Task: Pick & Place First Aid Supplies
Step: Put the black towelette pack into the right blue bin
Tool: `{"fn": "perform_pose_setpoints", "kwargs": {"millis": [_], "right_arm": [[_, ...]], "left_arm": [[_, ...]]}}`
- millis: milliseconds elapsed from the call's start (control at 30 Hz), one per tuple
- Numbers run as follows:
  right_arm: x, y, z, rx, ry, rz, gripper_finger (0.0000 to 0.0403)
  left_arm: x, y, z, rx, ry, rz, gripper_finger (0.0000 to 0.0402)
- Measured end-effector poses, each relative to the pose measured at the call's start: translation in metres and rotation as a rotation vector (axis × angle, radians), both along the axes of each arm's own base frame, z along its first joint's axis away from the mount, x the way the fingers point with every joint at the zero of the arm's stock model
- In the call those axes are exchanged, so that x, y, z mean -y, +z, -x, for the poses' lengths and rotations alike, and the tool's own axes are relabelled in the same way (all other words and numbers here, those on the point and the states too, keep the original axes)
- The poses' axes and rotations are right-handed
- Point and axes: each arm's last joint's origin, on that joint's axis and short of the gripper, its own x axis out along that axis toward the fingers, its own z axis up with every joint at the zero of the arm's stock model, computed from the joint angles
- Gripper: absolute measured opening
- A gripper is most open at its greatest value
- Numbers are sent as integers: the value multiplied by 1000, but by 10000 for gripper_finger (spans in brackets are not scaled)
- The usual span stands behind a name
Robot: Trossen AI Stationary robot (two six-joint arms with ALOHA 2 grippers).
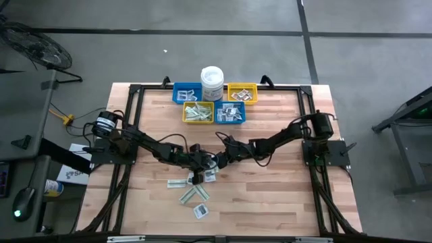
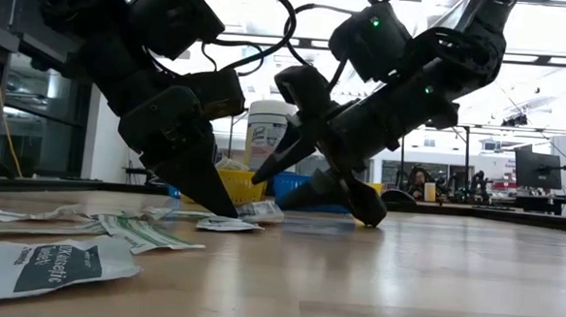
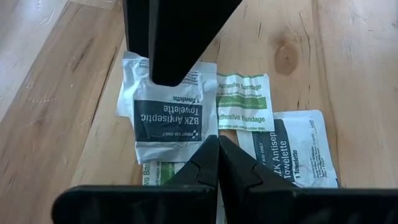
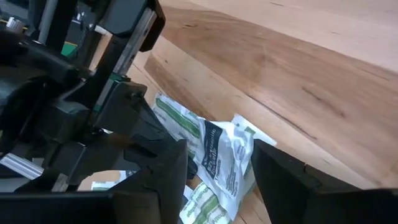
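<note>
Several first aid supplies lie loose near the table's middle: a white towelette packet [image 3: 168,118], an adhesive-bandage strip [image 3: 244,102], another towelette packet [image 3: 298,152], and more strips [image 1: 192,196] toward the near edge. My left gripper [image 3: 217,142] is shut, its tips at the white towelette packet's corner. My right gripper [image 4: 217,149] stands open just beside it, one finger [image 3: 168,50] over that packet's far part, and touches nothing I can see. In the low view my left gripper [image 2: 227,212] slants down onto the pile and my right gripper [image 2: 315,194] hovers with spread fingers. My left gripper is shut at the towelette packet's near left corner, slanting down from the table's left. The tips appear to pinch that corner. The packet sits crumpled and tipped up [image 4: 221,155], its other side on the packets below it.
Two blue bins [image 1: 187,93] and two yellow bins [image 1: 243,93] holding packets stand at the far middle, with a white lidded tub [image 1: 212,81] behind them. A white square packet [image 1: 201,210] lies near the front edge. Bare wood lies to the right.
</note>
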Motion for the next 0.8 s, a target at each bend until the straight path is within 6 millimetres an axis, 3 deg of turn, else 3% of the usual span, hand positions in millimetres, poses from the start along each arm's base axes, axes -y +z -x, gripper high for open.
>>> {"fn": "perform_pose_setpoints", "kwargs": {"millis": [400,800], "right_arm": [[-1,0,0,-5,23,1,108],[0,-1,1,-12,27,28,9]], "left_arm": [[0,0,0,0,0,-1,0],[0,0,0,2,4,-7,0]]}}
